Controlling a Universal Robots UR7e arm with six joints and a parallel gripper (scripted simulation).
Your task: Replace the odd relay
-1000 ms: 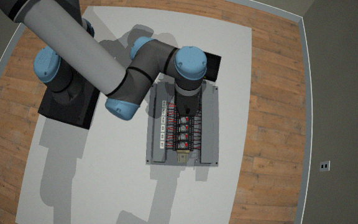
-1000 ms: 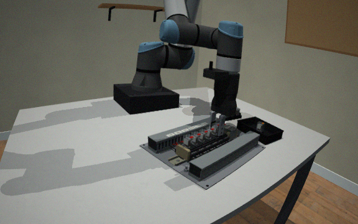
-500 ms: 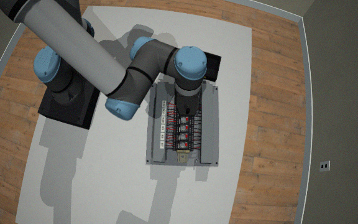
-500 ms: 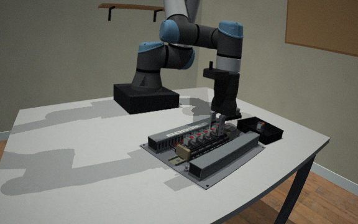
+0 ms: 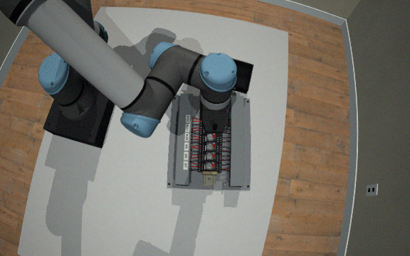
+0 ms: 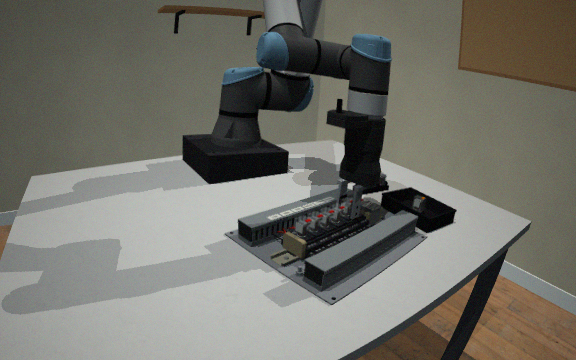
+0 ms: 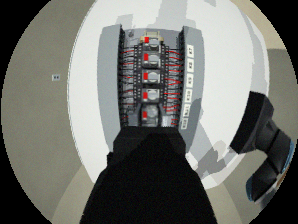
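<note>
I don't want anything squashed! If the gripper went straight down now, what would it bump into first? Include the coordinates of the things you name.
Probably the socket row (image 5: 220, 156) (image 6: 337, 234) (image 7: 166, 82), met by the red-button relay (image 6: 350, 202) (image 7: 150, 116) in the jaws of the gripper (image 5: 215, 121) (image 6: 349, 207) (image 7: 149, 109). Any gap left is hard to see.

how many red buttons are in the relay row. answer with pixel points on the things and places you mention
5 red buttons (image 6: 342, 207) (image 7: 145, 77) visible: four on the relays ahead of the gripper (image 6: 350, 200), one right by its fingers; more may be hidden under it.

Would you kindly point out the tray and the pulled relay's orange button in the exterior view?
Tray (image 6: 437, 223): exterior view, its near outer wall.
Orange button (image 6: 423, 198): exterior view, its visible top.
</note>
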